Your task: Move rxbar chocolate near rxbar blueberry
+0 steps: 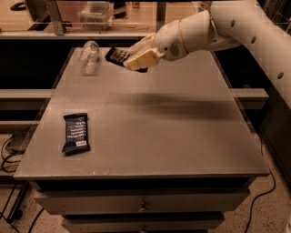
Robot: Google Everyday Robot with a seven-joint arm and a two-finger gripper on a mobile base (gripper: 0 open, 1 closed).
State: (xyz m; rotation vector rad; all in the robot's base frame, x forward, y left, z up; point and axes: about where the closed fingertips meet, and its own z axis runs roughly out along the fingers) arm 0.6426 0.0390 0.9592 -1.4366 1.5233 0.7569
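The rxbar blueberry (76, 133), a dark navy-blue bar with white text, lies flat near the table's front left. My gripper (136, 57) is in the air above the table's far middle, shut on the rxbar chocolate (117, 56), a black-wrapped bar that sticks out to the left of the cream fingers (142, 59). The white arm (227, 25) reaches in from the upper right. The held bar is well above and to the right of the blue bar.
A clear plastic bottle (88, 56) lies on its side at the table's far left. The grey table (182, 136) has drawers below its front edge. A shelf with a clear container (95, 11) stands behind. Cables lie on the floor at the left.
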